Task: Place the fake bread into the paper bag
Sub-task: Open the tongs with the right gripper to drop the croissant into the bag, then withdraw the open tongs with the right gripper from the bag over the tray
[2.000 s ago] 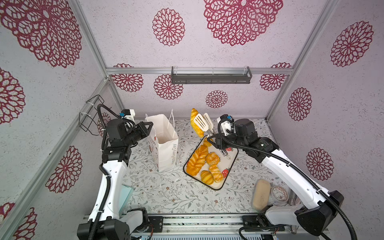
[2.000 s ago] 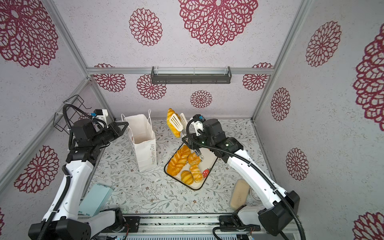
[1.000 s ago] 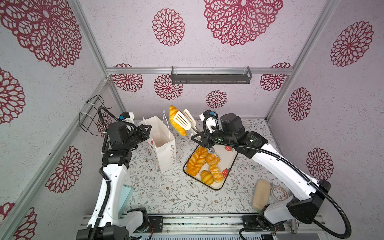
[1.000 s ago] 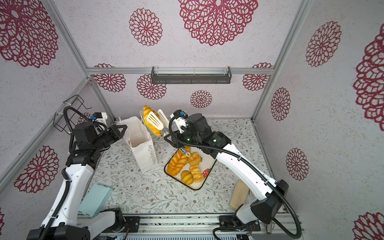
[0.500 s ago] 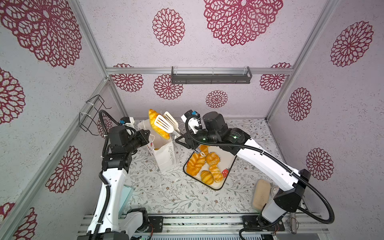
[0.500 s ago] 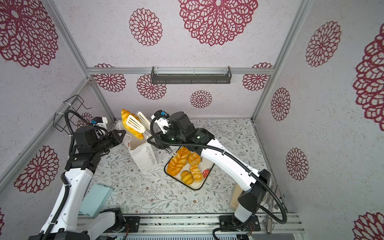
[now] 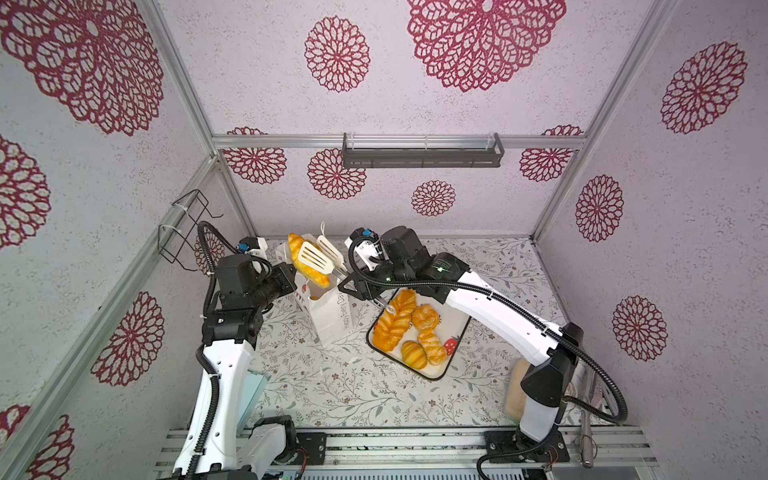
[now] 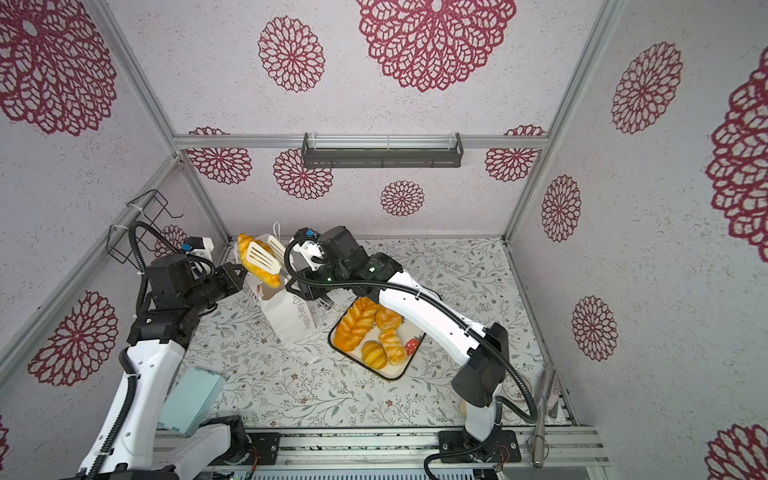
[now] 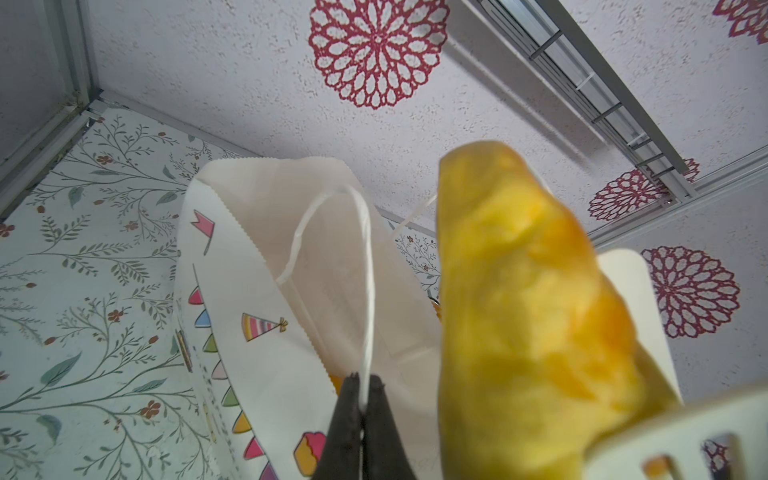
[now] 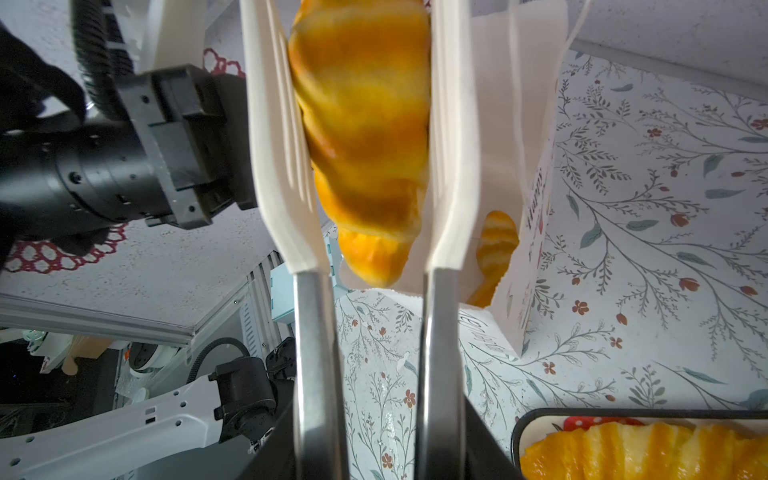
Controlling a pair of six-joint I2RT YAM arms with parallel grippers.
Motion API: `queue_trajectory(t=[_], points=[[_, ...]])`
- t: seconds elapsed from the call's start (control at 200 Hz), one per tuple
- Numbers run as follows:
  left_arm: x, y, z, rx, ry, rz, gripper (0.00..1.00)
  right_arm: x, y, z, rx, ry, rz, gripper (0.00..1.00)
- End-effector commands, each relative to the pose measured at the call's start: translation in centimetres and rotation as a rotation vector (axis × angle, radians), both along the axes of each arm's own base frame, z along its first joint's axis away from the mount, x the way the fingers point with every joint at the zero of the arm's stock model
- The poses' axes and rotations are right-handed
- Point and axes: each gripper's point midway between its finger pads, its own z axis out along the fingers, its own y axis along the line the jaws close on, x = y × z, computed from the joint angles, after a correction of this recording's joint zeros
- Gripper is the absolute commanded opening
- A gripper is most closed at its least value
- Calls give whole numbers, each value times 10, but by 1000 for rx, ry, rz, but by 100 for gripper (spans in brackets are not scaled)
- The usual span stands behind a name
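Note:
The white paper bag [image 7: 328, 316] [image 8: 291, 320] stands left of the tray, and its mouth leans toward my left arm. My left gripper [image 9: 364, 380] [image 7: 293, 276] is shut on the bag's white cord handle [image 9: 368, 270]. My right gripper [image 10: 376, 449] [image 7: 357, 286] holds white tongs [image 10: 282, 166] [image 7: 320, 259]. The tongs clamp a ridged golden croissant [image 10: 365, 124] [image 7: 309, 266] [image 9: 519, 311] just above the bag's mouth. Another bread [image 10: 496, 245] lies inside the bag. Several fake breads [image 7: 395, 324] [image 8: 353, 328] lie on the strawberry-print tray [image 7: 436, 376].
A pale beige block [image 7: 515, 395] lies at the front right, behind my right arm's base. A teal box [image 8: 191, 399] sits at the front left. A wire basket [image 7: 183, 232] hangs on the left wall, and a dark rack [image 7: 419, 151] on the back wall.
My right arm has swung left with the tongs and croissant, from above the tray's far end to over the bag's mouth. My left gripper kept hold of the handle.

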Motion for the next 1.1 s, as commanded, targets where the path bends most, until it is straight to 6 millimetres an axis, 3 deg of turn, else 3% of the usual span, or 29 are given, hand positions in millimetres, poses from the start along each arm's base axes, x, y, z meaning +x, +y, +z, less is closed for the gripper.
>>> queue_trajectory(t=[0.0,0.45,0.595,0.755,1.091], points=[[-4,5,10,38,-20,18,1,5,-4,41,74,-94,-9,44],[-8,10,7,58,-14,42,0,22,-3,24,41,-67,-47,45],[-9,14,8,67,-13,60,0,27,-5,19,27,-67,-57,52],[-9,16,8,71,-10,72,0,29,-8,23,26,-82,-64,61],[-5,11,3,52,-11,43,0,29,-16,35,19,-116,-64,62]])
